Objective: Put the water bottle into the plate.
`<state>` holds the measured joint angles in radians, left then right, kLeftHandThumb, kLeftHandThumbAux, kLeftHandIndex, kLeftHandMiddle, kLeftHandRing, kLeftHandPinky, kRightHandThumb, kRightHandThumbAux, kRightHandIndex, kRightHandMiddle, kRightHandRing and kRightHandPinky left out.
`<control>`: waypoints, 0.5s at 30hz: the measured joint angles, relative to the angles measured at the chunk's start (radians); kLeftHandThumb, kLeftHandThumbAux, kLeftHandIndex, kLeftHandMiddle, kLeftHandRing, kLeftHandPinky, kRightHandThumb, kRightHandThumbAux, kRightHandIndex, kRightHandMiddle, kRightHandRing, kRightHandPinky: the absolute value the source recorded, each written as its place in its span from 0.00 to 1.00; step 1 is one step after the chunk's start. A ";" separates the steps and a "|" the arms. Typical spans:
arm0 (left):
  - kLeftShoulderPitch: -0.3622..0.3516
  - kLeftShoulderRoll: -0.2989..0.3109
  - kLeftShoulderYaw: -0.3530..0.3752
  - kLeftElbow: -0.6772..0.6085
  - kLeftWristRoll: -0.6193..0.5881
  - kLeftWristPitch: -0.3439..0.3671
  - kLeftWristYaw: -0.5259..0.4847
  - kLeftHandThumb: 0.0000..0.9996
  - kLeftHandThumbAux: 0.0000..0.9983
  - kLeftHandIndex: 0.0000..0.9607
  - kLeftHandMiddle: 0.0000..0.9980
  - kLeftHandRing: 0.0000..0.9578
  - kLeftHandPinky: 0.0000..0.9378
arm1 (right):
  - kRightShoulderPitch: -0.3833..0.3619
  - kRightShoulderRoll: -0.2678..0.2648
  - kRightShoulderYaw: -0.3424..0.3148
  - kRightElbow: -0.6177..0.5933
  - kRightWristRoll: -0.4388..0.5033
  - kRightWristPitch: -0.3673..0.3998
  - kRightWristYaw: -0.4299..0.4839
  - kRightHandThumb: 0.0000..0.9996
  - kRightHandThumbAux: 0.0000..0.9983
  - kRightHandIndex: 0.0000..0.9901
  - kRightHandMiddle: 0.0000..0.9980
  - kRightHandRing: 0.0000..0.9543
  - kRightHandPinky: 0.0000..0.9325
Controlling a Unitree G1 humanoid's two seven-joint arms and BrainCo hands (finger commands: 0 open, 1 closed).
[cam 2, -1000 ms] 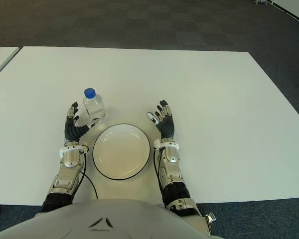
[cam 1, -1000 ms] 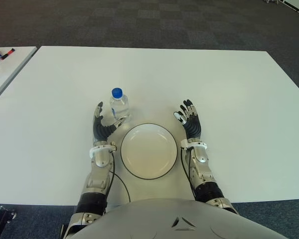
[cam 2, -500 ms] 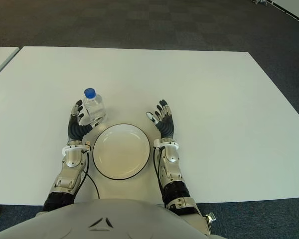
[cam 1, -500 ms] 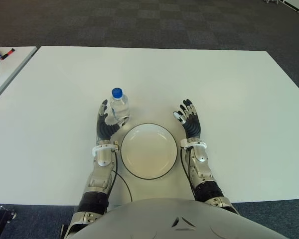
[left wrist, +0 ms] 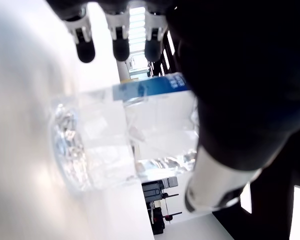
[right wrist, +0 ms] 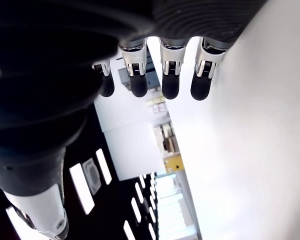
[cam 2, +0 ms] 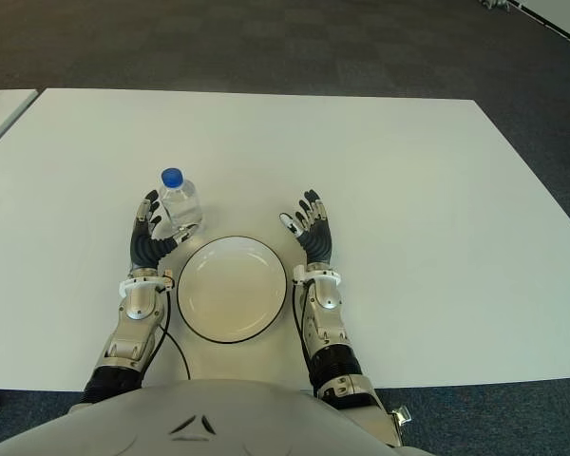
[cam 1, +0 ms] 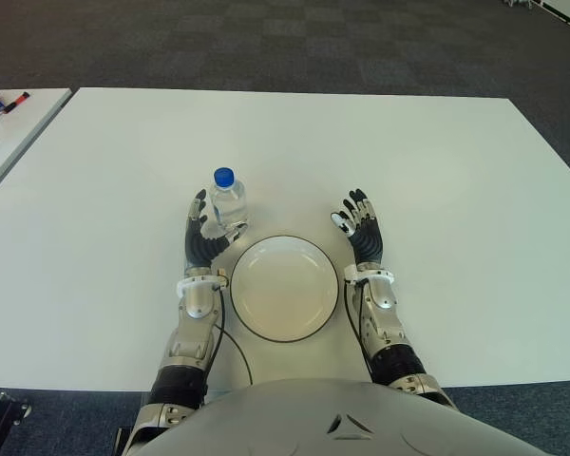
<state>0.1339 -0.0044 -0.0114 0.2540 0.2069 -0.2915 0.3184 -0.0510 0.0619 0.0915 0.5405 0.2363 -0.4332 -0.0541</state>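
A clear water bottle (cam 1: pixel 227 201) with a blue cap stands upright on the white table (cam 1: pixel 408 152), just beyond the far-left rim of a round white plate (cam 1: pixel 283 290) with a dark edge. My left hand (cam 1: pixel 209 224) is right beside the bottle on its left, open. In the left wrist view the bottle (left wrist: pixel 120 140) sits between the straight fingers (left wrist: pixel 120 50) and the thumb, unclasped. My right hand (cam 1: pixel 353 217) shows open to the right of the plate, holding nothing.
A second white table (cam 1: pixel 9 123) lies at the far left with markers (cam 1: pixel 5 102) on it. Dark carpet (cam 1: pixel 294 43) runs beyond the far edge. A thin black cable (cam 1: pixel 230 347) loops from my left wrist near the plate.
My left hand has barely moved, only slightly right beside the bottle. The bottle, the plate and my right hand have stayed put.
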 measured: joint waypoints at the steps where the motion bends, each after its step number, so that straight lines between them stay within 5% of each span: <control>1: 0.000 0.000 0.000 0.001 -0.001 0.000 0.000 0.00 0.93 0.10 0.08 0.05 0.06 | 0.000 0.000 0.000 0.001 0.000 -0.001 0.000 0.09 0.77 0.07 0.09 0.08 0.13; 15: -0.004 0.000 -0.002 0.009 -0.013 -0.002 -0.015 0.00 0.92 0.10 0.06 0.04 0.03 | -0.001 0.000 0.000 0.003 0.002 -0.005 0.000 0.09 0.77 0.08 0.09 0.09 0.13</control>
<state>0.1296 -0.0043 -0.0132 0.2627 0.1943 -0.2932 0.3034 -0.0517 0.0619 0.0913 0.5437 0.2385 -0.4380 -0.0538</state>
